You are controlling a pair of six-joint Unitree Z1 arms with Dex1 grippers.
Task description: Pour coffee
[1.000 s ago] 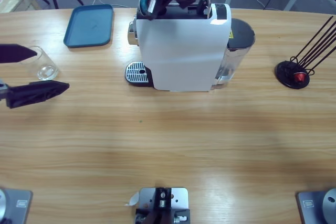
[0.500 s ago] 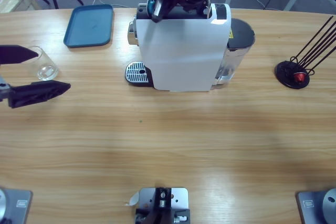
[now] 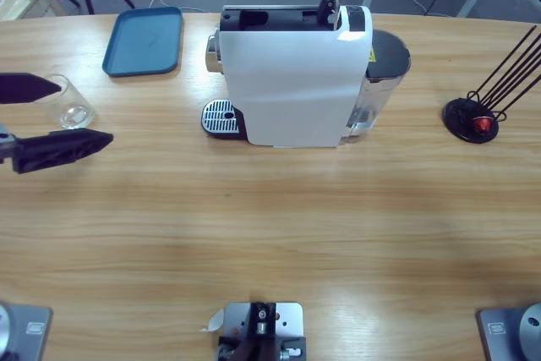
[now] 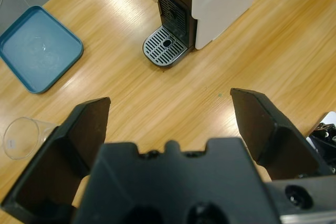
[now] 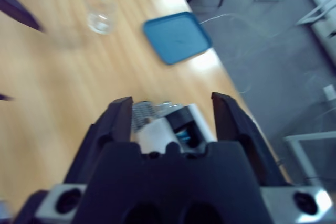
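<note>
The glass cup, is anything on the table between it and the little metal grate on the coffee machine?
Nothing visible. Between the glass cup and the drip grate lies only bare table. The blue tray sits farther back, off that path.

Between the right fingers (image 5: 122, 121), the coffee machine (image 5: 173, 129) is blurred and half hidden. In the high view, the left fingers (image 3: 63, 148) are cut off by the edge.
</note>
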